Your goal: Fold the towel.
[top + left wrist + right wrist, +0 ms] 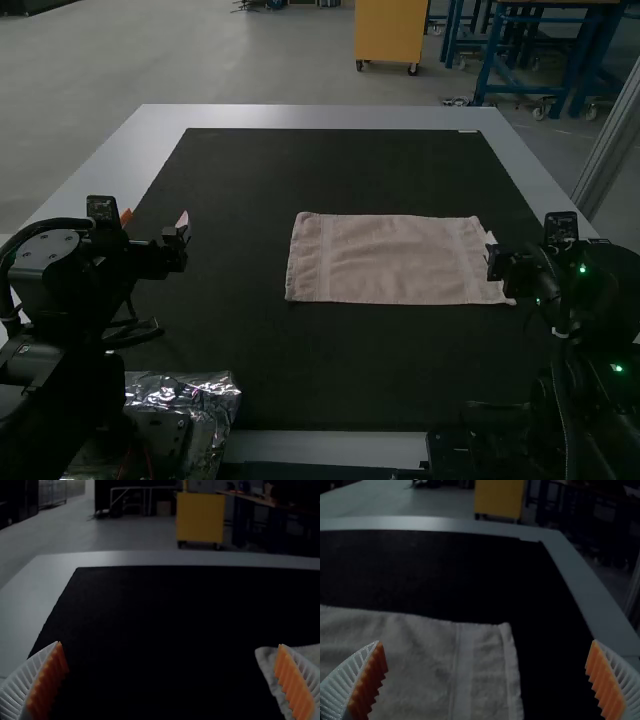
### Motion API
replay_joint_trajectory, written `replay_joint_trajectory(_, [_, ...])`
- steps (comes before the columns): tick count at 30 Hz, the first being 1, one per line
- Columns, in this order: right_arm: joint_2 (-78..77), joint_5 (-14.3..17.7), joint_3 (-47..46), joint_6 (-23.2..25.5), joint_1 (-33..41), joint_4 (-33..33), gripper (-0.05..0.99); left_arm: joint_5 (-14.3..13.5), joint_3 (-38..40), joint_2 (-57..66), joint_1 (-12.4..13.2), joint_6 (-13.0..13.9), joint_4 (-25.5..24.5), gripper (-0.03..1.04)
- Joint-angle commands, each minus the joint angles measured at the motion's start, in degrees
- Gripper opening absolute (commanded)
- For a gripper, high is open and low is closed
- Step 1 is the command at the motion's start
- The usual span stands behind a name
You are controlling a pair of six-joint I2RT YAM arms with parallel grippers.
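A pale pinkish towel lies flat as a wide rectangle, right of the mat's middle; whether it is doubled over, I cannot tell. My left gripper is at the mat's left side, well apart from the towel. My right gripper is over the towel's right end. In the left wrist view, the left gripper stands wide with nothing between its fingers, and a corner of the towel shows beyond one finger. The right gripper is also wide apart in its wrist view, above the towel's end, not holding it.
A black mat covers most of the light table. Crumpled silvery foil lies by the left arm's base at the near edge. Dark cables hang beside the left arm.
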Motion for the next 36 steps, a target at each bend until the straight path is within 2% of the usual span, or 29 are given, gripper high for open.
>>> replay_joint_trajectory(1, [-0.4,-1.4,-0.3,-0.3,-0.2,-0.7,0.91,-0.3,-0.3,-0.1,0.5,-0.4,0.3,0.97])
replay_joint_trajectory(36, [-0.4,-2.0,-0.3,-0.8,-0.2,-0.5,0.91,-0.3,-0.3,-0.1,0.5,-0.4,0.2,0.97])
